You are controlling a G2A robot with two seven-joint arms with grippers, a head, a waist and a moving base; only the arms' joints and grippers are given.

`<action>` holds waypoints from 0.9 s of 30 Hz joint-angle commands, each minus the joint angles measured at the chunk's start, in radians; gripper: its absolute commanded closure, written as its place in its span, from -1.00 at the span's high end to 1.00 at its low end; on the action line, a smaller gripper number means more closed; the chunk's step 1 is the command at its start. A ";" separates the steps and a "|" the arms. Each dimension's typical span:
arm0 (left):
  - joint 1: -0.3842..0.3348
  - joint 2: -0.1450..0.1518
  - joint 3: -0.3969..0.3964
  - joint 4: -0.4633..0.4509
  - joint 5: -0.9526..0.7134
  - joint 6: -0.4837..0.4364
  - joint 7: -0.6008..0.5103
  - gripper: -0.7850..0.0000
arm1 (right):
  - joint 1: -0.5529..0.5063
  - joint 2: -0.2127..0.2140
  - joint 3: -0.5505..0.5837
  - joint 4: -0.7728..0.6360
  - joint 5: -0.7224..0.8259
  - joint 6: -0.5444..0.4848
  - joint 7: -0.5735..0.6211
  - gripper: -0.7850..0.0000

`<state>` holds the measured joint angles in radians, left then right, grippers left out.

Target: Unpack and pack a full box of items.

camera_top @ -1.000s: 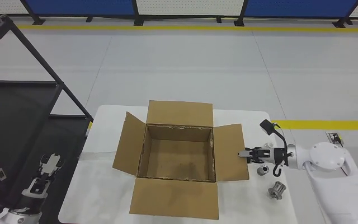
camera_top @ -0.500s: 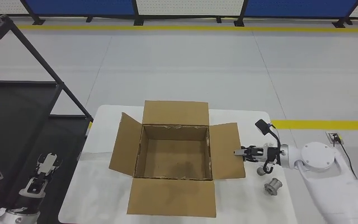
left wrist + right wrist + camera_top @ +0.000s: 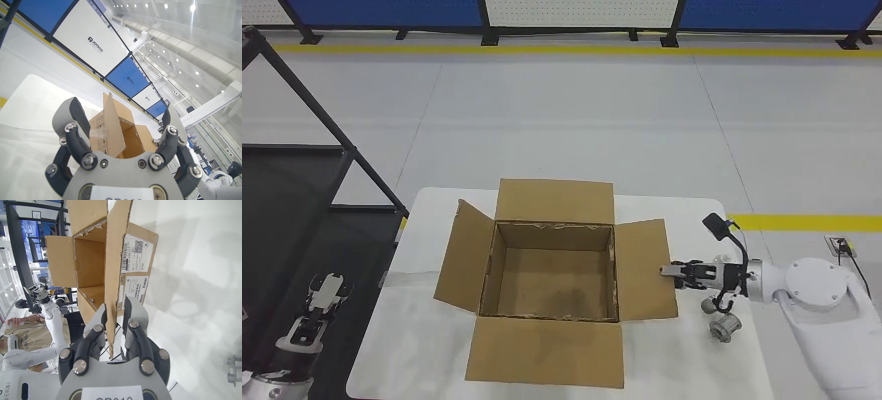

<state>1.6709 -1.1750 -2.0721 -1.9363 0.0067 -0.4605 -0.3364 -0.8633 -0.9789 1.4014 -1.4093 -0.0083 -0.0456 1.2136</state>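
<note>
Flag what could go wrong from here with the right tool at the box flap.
1. The right tool straddles the right flap of the cardboard box; a pull might bend the flap or drag the empty box across the table.
2. The metal fitting lies close beside that arm; a sweep could knock it off the edge.

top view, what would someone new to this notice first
The open, empty cardboard box in the middle of the white table dominates, all four flaps spread out. Next is the right gripper at the edge of the flap on its side, with a small metal part lying on the table beside that arm.
</note>
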 commanded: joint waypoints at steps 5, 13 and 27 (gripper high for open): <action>0.000 0.001 0.003 -0.004 -0.001 -0.003 -0.005 1.00 | -0.136 0.036 0.160 -0.118 -0.046 -0.159 0.004 1.00; -0.004 0.002 0.016 -0.019 0.015 0.000 -0.012 1.00 | -0.370 0.076 0.333 -0.264 -0.266 -0.367 0.010 1.00; -0.006 0.004 0.031 -0.033 0.030 -0.005 -0.029 1.00 | -0.443 0.086 0.418 -0.274 -0.270 -0.368 -0.001 1.00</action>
<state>1.6650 -1.1714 -2.0410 -1.9694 0.0363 -0.4657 -0.3649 -1.3062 -0.8925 1.8191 -1.6832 -0.2782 -0.4141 1.2129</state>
